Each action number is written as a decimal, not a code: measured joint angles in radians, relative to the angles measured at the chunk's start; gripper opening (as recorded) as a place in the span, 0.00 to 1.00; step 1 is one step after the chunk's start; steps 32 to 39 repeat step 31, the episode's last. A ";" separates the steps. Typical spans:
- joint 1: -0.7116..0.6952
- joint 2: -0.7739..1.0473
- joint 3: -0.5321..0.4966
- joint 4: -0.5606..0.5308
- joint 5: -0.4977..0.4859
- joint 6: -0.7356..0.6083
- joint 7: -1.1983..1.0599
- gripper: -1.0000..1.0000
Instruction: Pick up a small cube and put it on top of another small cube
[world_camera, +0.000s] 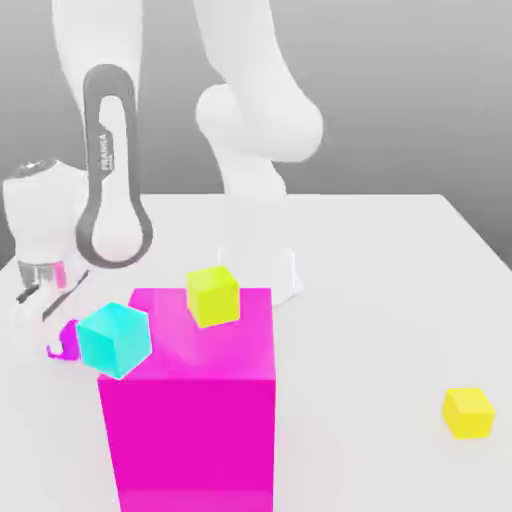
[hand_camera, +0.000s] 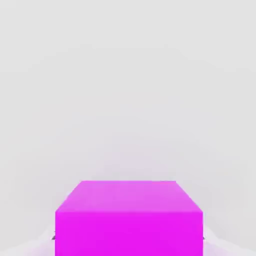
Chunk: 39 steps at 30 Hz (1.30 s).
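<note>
Resting yellow-green (world_camera: 213, 296) cube on a large magenta block (world_camera: 190, 430), a cyan cube tilted over the block's left edge, with a yellow cube (world_camera: 468, 413) sitting apart toward the exterior view's right.

Simulated lab — 1 robot arm (world_camera: 250, 110), plain tabletop (world_camera: 370, 300).

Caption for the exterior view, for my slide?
Yellow-green cube on a large magenta block, with a separate yellow cube on the white table.

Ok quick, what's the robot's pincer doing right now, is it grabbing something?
Pincer: closed on the small magenta cube, one finger on each side of it.
</note>
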 joint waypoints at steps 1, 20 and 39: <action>0.008 -0.036 -0.018 -0.008 -0.042 -0.028 0.031 0.00; 0.368 -0.316 0.197 0.502 -0.150 -0.813 0.102 0.00; 0.411 -0.283 0.245 0.496 -0.156 -0.775 0.106 1.00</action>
